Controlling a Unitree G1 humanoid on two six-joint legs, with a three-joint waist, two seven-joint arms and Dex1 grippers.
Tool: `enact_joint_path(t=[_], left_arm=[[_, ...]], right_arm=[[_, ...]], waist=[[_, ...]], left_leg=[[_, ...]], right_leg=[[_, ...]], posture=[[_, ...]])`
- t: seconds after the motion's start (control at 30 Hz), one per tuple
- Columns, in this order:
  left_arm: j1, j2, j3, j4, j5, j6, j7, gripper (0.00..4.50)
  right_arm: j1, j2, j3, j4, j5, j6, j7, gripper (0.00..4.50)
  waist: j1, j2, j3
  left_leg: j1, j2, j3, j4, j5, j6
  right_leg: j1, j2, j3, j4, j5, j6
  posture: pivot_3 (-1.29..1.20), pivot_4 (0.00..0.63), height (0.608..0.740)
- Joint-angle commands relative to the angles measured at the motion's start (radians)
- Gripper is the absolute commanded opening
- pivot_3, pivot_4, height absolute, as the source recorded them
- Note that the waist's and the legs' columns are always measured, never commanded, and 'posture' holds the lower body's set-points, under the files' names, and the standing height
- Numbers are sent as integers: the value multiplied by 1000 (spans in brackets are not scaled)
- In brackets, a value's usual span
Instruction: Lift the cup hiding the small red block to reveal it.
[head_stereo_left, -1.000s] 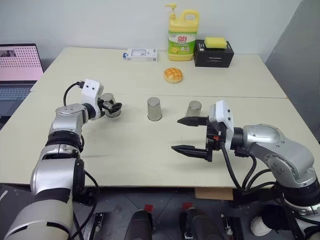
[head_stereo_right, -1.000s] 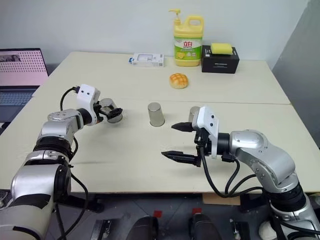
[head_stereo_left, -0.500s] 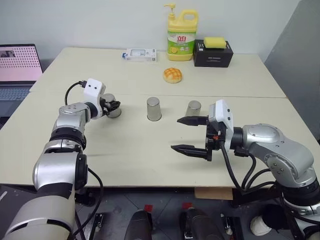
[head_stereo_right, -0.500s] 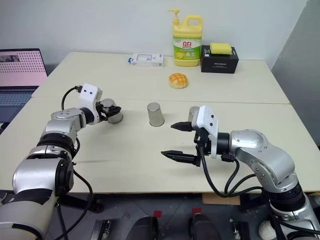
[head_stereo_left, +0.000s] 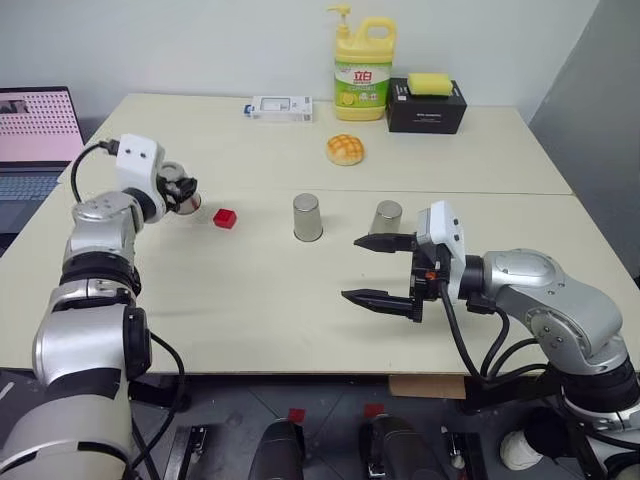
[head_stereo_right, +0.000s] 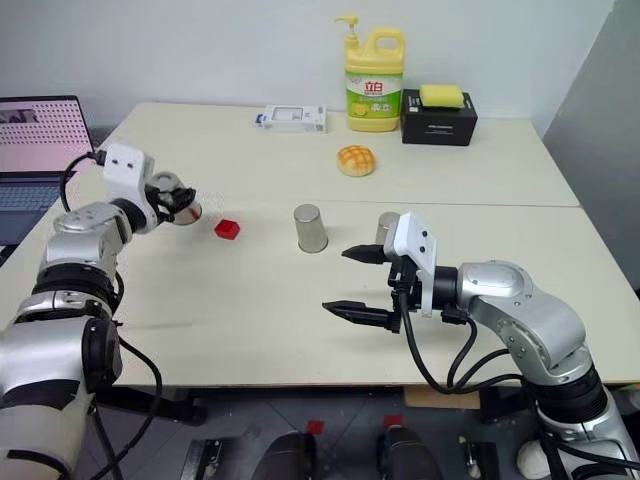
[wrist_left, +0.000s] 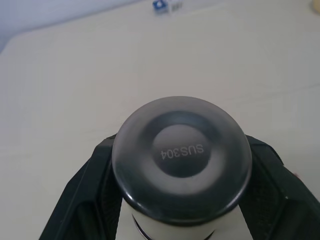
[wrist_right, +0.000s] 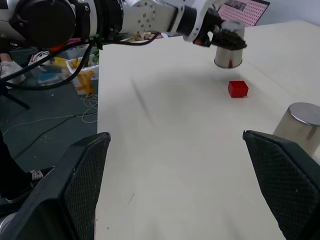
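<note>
Now gripping the cup (head_stereo_left: 181, 193) in the left gripper (head_stereo_left: 178, 190), raised off the table (head_stereo_left: 250, 290); leaving the small red block (head_stereo_left: 225, 218) lying bare just beside it; holding the right gripper (head_stereo_left: 380, 270) wide open, near two more cups (head_stereo_left: 307, 217).

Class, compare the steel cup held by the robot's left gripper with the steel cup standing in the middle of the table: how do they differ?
The held cup is clamped in the left gripper and lifted; the middle cup stands free on the table. The red block lies bare beside the held cup, none beside the middle cup. Both are plain steel, upside down.
</note>
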Motion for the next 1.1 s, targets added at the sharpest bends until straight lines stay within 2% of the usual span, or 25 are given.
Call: enact_joint_path(t=[0.03, 0.23, 0.3, 0.53, 0.73, 0.93, 1.1], left_arm=[[-13, 1, 52, 11, -34, -1, 37, 2683], [-6, -15, 83, 37, -51, 22, 49, 2683], [-5, -19, 100, 41, -61, 38, 52, 3243], [-16, -10, 104, 25, -58, 54, 29, 4494], [-35, 6, 101, -43, -57, 28, 19, 4494], [18, 28, 81, -332, -82, 45, -95, 4494], [234, 121, 59, -718, -147, 197, -313, 4494]], right_arm=[[-10, -2, -10, -21, 0, -13, 5, 4500], [-5, -1, -14, -32, 4, -5, -5, 4500], [-4, -1, -15, -35, 6, -3, -7, 4500], [0, -2, -17, -38, 7, 1, -12, 4500], [2, 0, -16, -42, 10, 2, -19, 4500], [15, -1, -22, -42, 5, -9, -24, 4500], [23, -8, -38, -25, -17, -43, -20, 4500]], waist=[[0, 0, 0], [1, 0, 0], [0, 0, 0], [0, 0, 0], [1, 0, 0], [1, 0, 0], [-8, 0, 0]], left_leg=[[0, 0, 0, 0, 0, 0], [-1, 0, 0, 0, 0, 0], [-1, -1, 0, 0, 0, 0], [-1, 0, 0, 0, 0, 0], [-1, 0, 0, 0, 0, 0], [-3, 0, 0, 0, 0, -1], [-1, 1, 0, -1, 1, -1]], right_leg=[[0, 0, 0, 0, 0, 0], [-1, 0, 0, 0, 0, 0], [-1, 0, 0, 0, 0, 0], [-1, 0, 0, 0, 0, 0], [-1, 0, 0, 1, 1, -1], [-3, 0, 0, 1, 1, -2], [-4, -1, 4, 2, 3, -5]], posture=[[0, 150, 740], [0, 150, 740], [0, 150, 740], [0, 150, 740], [0, 150, 740], [0, 150, 740], [0, 150, 740]])
